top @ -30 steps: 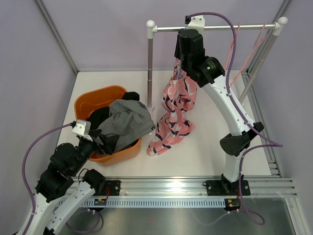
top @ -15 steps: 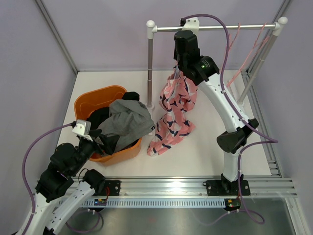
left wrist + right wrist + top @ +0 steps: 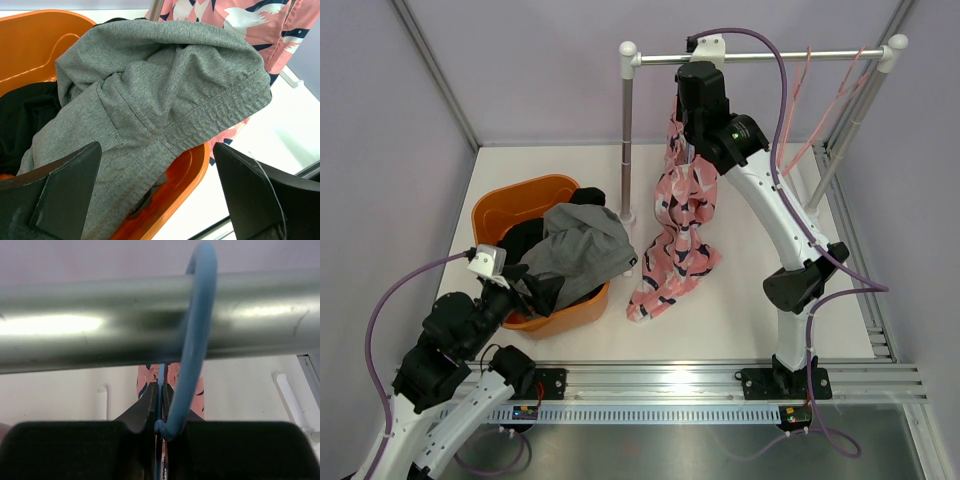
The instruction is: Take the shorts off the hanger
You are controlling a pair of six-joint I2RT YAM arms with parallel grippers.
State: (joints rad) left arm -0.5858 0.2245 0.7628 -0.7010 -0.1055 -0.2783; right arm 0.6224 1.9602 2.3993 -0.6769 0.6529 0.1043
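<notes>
The pink patterned shorts (image 3: pixel 678 210) hang from a blue hanger (image 3: pixel 196 335). Their lower end rests crumpled on the white table. The hanger's hook is over the silver rail (image 3: pixel 100 325), which also shows in the top view (image 3: pixel 770 56). My right gripper (image 3: pixel 160 397) is shut on the hanger's thin blue wire just below the hook, right under the rail (image 3: pixel 698 88). The shorts (image 3: pixel 170 377) show a little beyond its fingers. My left gripper (image 3: pixel 157 150) is open and empty, just above the near rim of the orange basket (image 3: pixel 200 165), low at the left (image 3: pixel 532 288).
The orange basket (image 3: pixel 492 208) holds a grey garment (image 3: pixel 582 240) and dark clothes. The rack's left post (image 3: pixel 627 130) stands between basket and shorts. Pink empty hangers (image 3: pixel 820 105) hang at the rail's right end. Pale purple walls enclose the table.
My right gripper has gone down a little and closed on the hanger. The shorts hang much as before. The left arm has not moved.
</notes>
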